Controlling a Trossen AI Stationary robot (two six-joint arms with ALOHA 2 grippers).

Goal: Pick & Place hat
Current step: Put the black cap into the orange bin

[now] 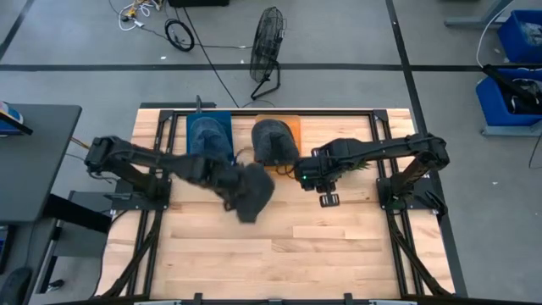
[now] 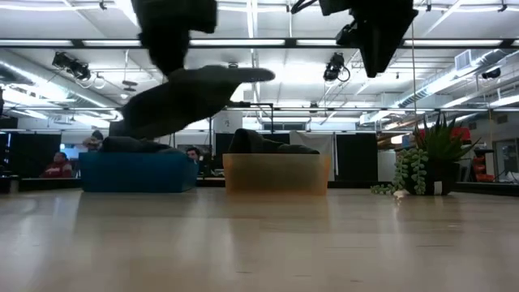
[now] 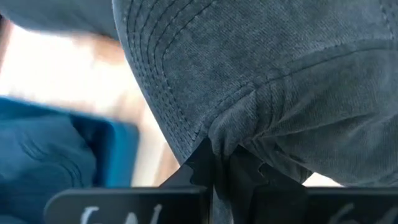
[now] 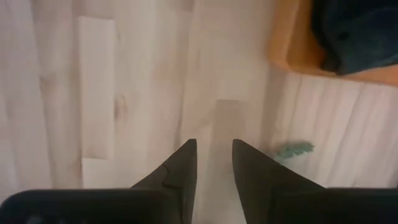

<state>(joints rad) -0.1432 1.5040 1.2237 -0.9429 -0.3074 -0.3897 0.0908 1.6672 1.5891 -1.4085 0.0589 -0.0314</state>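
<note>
A dark grey cap point(image 1: 251, 195) hangs in my left gripper point(image 1: 230, 188) above the table's middle. In the low view the cap point(image 2: 190, 93) is well clear of the wood, tilted, below the left gripper point(image 2: 172, 36). Behind it, a blue bin point(image 1: 210, 127) holds a blue hat and an orange bin point(image 1: 290, 129) holds a dark hat point(image 1: 273, 141). My right gripper point(image 1: 329, 200) hovers right of the cap, over bare wood. Its fingers point(image 4: 214, 152) stand a narrow gap apart and hold nothing. My left gripper pinches the cap between its two fingers where the stitched brim point(image 3: 163, 81) meets the crown. The cloth bunches into a fold point(image 3: 231, 124) right at the fingertips point(image 3: 205, 163). The cap is lifted clear of the table and hangs tilted below the gripper.
The two bins stand side by side at the table's far edge. A small potted plant point(image 2: 434, 162) stands to the right of the orange bin. The near half of the wooden table point(image 1: 279, 254) is bare.
</note>
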